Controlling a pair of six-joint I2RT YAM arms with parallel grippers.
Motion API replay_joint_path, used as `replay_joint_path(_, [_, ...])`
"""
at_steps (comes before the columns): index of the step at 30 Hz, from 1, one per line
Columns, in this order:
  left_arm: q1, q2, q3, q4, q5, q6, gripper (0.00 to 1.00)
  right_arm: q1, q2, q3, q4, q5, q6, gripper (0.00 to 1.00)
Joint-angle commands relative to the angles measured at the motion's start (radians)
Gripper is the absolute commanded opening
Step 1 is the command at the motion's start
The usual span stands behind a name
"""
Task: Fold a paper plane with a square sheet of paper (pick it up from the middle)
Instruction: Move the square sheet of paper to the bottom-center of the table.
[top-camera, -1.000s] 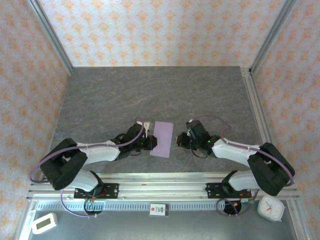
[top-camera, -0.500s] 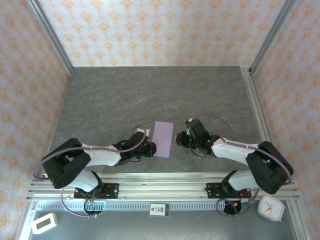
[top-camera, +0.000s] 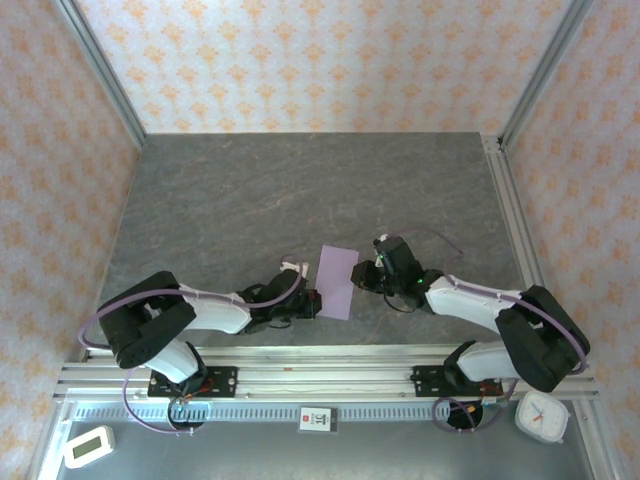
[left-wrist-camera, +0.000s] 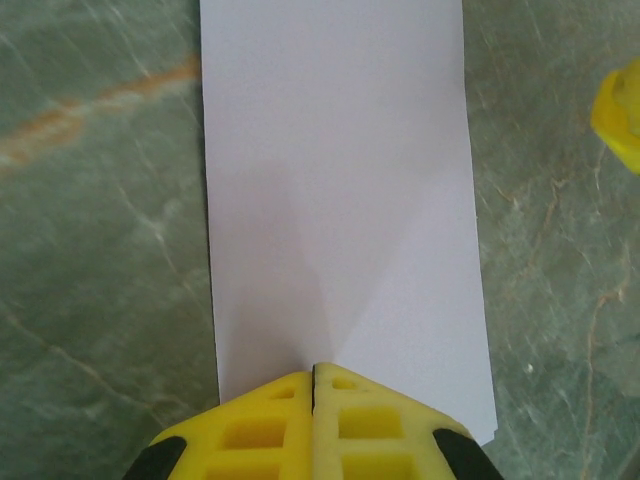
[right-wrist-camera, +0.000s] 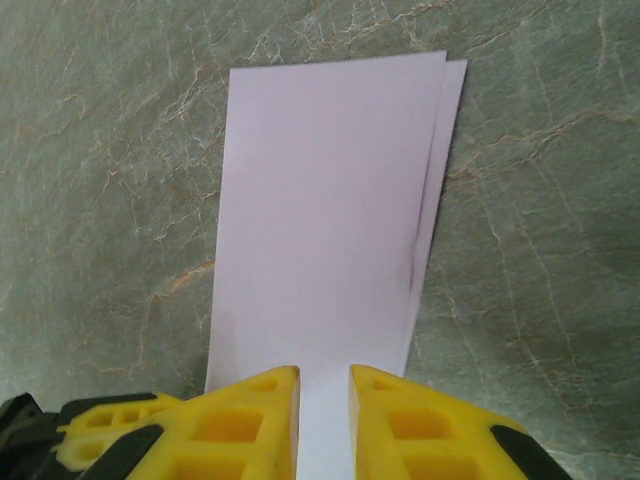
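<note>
The square sheet of paper (top-camera: 338, 283), folded in half into a long pale lilac rectangle, lay flat on the tabletop (top-camera: 300, 180) between the two arms. Its long axis ran from the near side toward the back, the far end leaning slightly toward the right arm. In the right wrist view, its two layers sat a little offset along one long edge. The left fingers (left-wrist-camera: 262, 430) were pressed together over the near short edge; whether they pinched the paper could not be told. The right fingers (right-wrist-camera: 240, 425) stood slightly apart, paper showing in the gap. A second earlier the sheet had lain further left; it had slid toward the right arm, the left arm reaching after it.
</note>
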Motion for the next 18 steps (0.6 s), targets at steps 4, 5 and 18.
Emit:
replay_joint_path(4, [-0.009,-0.106,0.025,-0.064,-0.08,-0.082,0.0,-0.005,-0.074,-0.014,-0.031,0.005,0.025,0.23])
replay_joint_path(5, [-0.009,-0.133,0.029,-0.084,-0.1,-0.097,0.0,-0.005,-0.076,-0.017,-0.03,0.008,0.028,0.24])
replay_joint_path(18, [-0.015,-0.507,0.0,-0.24,-0.262,-0.314,0.73,-0.053,0.206,0.225,-0.077,0.033,-0.106,0.31])
